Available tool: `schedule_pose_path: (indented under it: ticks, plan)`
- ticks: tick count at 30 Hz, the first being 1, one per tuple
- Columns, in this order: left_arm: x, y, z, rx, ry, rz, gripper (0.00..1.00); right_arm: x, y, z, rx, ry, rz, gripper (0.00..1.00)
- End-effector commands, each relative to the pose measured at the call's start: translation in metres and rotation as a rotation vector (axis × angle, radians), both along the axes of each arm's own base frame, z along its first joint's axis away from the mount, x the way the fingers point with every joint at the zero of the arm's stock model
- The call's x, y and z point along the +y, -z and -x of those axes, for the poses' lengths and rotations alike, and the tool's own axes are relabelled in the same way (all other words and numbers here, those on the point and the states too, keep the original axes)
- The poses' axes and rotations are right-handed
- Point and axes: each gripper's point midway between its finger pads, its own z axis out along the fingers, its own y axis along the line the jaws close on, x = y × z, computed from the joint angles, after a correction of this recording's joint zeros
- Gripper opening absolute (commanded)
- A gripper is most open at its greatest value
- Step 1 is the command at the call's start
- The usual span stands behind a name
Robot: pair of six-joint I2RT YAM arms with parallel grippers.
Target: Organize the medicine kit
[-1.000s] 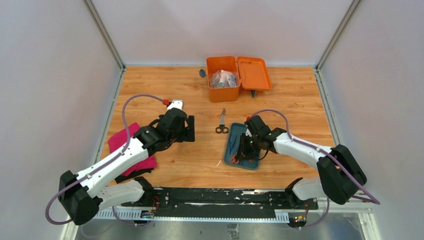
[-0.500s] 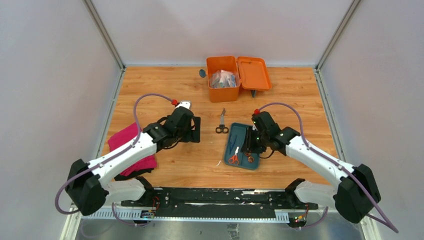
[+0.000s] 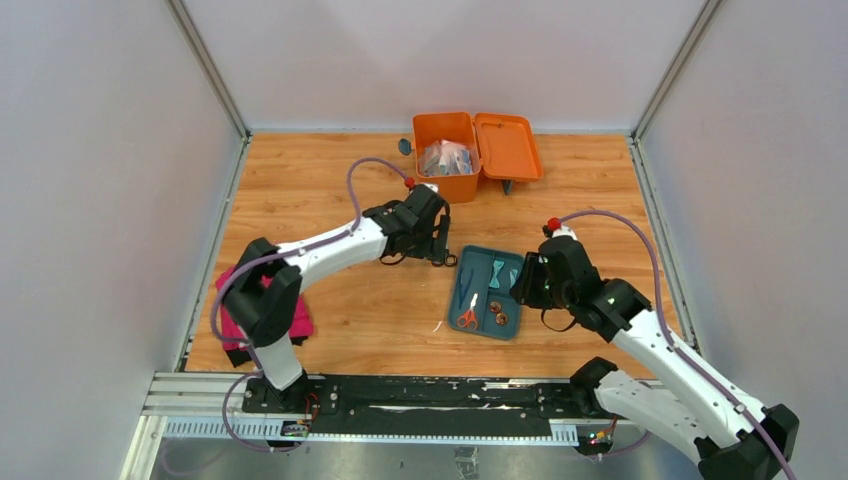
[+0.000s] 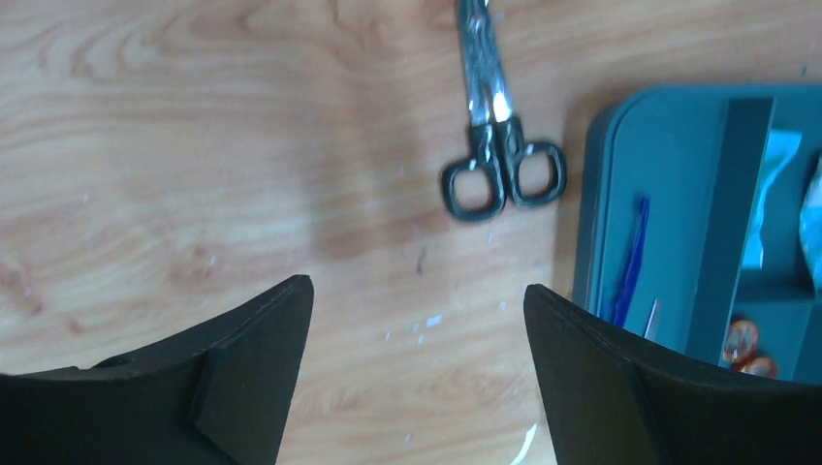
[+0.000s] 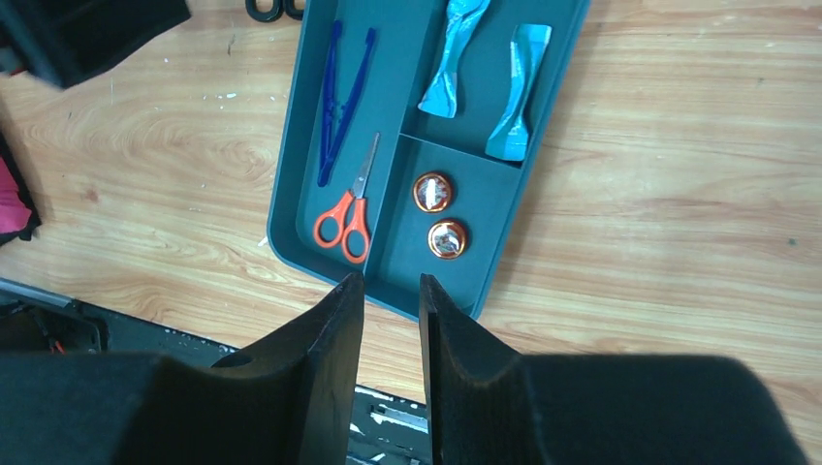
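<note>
The medicine kit [image 3: 445,185] stands at the back of the table, its orange lid [image 3: 508,147] swung open to the right and clear bags inside. Metal scissors [image 4: 494,145] lie closed on the wood just left of the teal tray [image 4: 669,155]. My left gripper [image 4: 419,300] hangs open over the wood a little short of their handles, holding nothing; from above the left gripper [image 3: 440,248] covers the blades. My right gripper [image 5: 392,283] hovers at the right edge of the tray [image 5: 300,145], its jaws a narrow gap apart with nothing between them.
The tray holds blue tweezers [image 5: 339,97], orange scissors [image 5: 349,218], two teal packets [image 5: 456,58] and two round copper pieces [image 5: 431,191]. A pink cloth [image 3: 240,290] lies at the left edge under the left arm. Frame posts and grey walls close in the table.
The left arm has swung from beside the pink cloth forward and right, over the metal scissors. The right gripper has drawn back off the tray, jaws slightly wider, and the orange scissors now show there.
</note>
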Motion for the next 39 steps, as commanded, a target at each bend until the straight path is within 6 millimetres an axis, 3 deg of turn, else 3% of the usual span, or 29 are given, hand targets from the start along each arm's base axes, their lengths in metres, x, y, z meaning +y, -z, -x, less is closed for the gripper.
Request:
schedule_pose_path:
  ticks: [1, 11, 17, 28, 39]
  plan:
    - [-0.021, 0.015, -0.028, -0.009, 0.017, -0.056, 0.84, -0.028, 0.012, 0.008, -0.001, 0.056, 0.081, 0.33]
    - [-0.043, 0.030, -0.072, -0.060, -0.021, -0.127, 0.83, -0.036, 0.015, 0.016, -0.009, 0.052, 0.091, 0.33]
    - [-0.053, 0.041, -0.087, -0.063, -0.030, -0.150, 0.81, -0.040, 0.017, 0.020, -0.015, 0.051, 0.096, 0.33]
    - [-0.049, 0.066, -0.086, -0.026, -0.037, -0.201, 0.67, -0.043, 0.023, 0.024, -0.003, 0.054, 0.099, 0.33]
    - [-0.037, 0.083, -0.069, 0.019, -0.037, -0.236, 0.52, -0.043, 0.025, 0.025, 0.001, 0.059, 0.096, 0.33]
